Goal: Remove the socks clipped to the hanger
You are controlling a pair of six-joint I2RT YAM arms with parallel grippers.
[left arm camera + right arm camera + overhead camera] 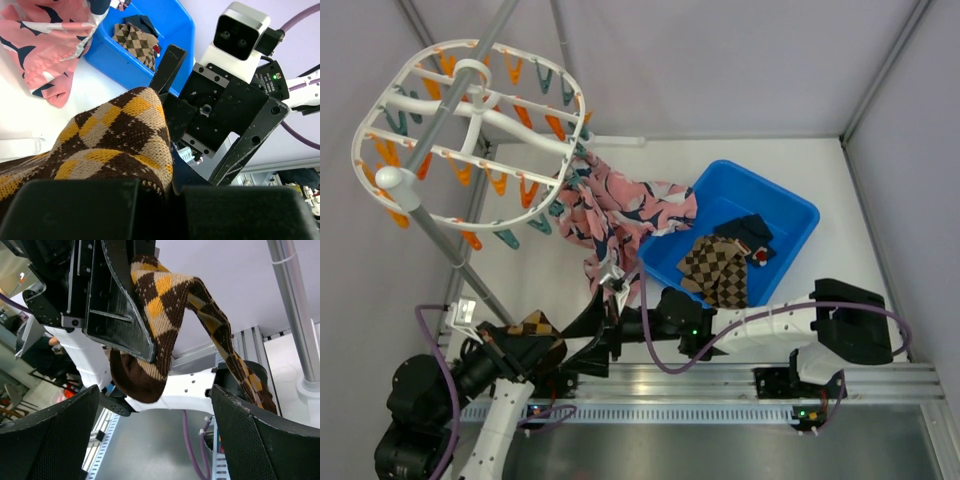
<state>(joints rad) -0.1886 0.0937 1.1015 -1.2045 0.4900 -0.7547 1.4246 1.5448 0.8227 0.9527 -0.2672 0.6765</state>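
The white oval hanger (470, 130) with orange and teal clips hangs on a grey pole at upper left. A pink cloth with navy marks dangles from its near-right clips, draping toward the bin. My left gripper (535, 335) (172, 185) is shut on a brown checkered sock (110, 140) (165, 305) low at the front left. My right gripper (592, 330) (155, 430) faces it at close range with its fingers (50, 435) wide apart. The sock's toe hangs just above the gap between them, and my right gripper holds nothing.
A blue bin (790, 205) at centre right holds checkered socks (715, 265) and a dark navy one (752, 232). The grey pole (470, 270) slants down to the table beside my left arm. Aluminium rails run along the near edge.
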